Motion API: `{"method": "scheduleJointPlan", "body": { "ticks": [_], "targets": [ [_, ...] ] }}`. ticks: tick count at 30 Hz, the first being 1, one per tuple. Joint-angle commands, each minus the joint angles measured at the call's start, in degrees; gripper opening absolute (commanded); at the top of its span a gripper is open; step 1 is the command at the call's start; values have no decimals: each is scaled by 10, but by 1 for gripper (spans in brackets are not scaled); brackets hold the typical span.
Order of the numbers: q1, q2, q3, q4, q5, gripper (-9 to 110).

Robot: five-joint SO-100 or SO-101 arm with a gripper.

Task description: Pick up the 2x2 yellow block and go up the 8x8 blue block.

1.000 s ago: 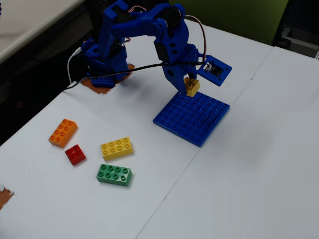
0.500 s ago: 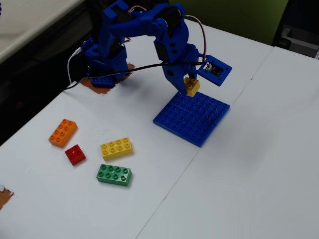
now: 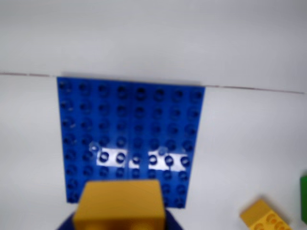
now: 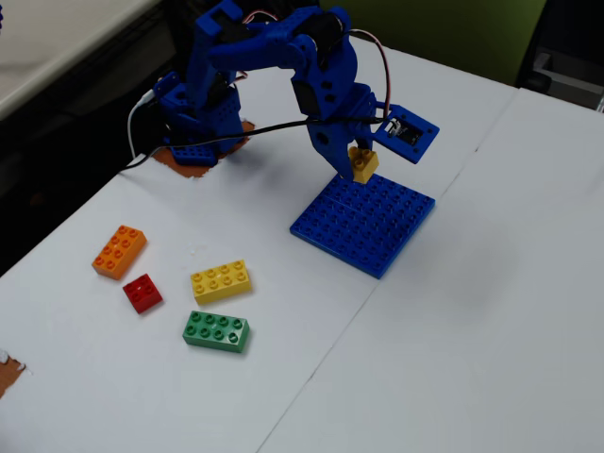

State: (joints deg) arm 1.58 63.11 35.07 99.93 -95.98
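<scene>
The gripper (image 4: pixel 360 162) of my blue arm is shut on the 2x2 yellow block (image 4: pixel 363 163) and holds it just above the far left edge of the 8x8 blue block (image 4: pixel 364 224), which lies flat on the white table. In the wrist view the 2x2 yellow block (image 3: pixel 121 207) fills the bottom edge between the blue jaws, with the 8x8 blue block (image 3: pixel 129 129) spread out beyond it. I cannot tell whether the yellow block touches the plate's studs.
In the fixed view, a longer yellow brick (image 4: pixel 221 280), a green brick (image 4: pixel 216 330), a red brick (image 4: pixel 142 293) and an orange brick (image 4: pixel 120 251) lie at the left front. The wrist view shows the longer yellow brick (image 3: pixel 265 218) and a green edge (image 3: pixel 303 199) at the lower right.
</scene>
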Motion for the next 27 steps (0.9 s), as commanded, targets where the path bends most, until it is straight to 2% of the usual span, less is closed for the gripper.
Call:
{"method": "scheduleJointPlan", "body": {
  "ticks": [1,27],
  "targets": [
    [-4,15,-5,5,1,8],
    [-4,19,2,5,-5,8]
  ]
}}
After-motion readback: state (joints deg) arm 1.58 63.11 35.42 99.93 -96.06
